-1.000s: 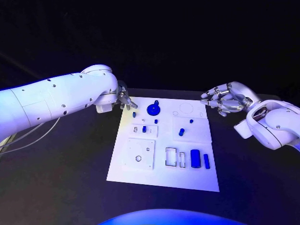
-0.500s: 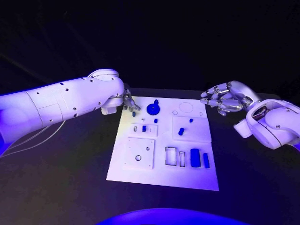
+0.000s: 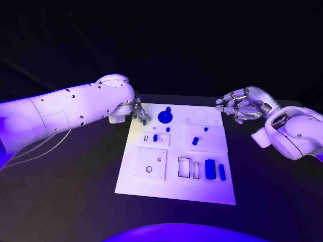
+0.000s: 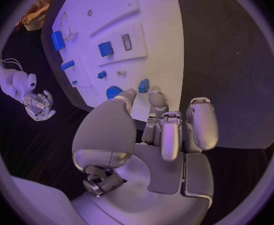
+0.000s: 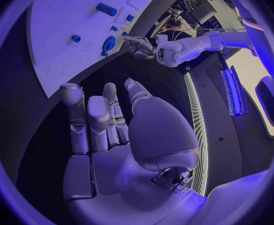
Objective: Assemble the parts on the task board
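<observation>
Currently, the silver left hand is seen at the far left corner of the white rectangular task board, its fingertips beside a small blue part; whether it is gripped cannot be told. The silver right hand, fingers loosely curled and holding nothing, is kept off the board's far right corner above the black surface.

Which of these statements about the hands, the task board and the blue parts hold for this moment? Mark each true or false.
1. The left hand is at the task board's far left corner. True.
2. The right hand holds a blue part. False: it holds nothing and is off the board.
3. A round blue gear-like part sits near the board's far edge. True.
4. The board lies on a white table. False: the table is black.
</observation>
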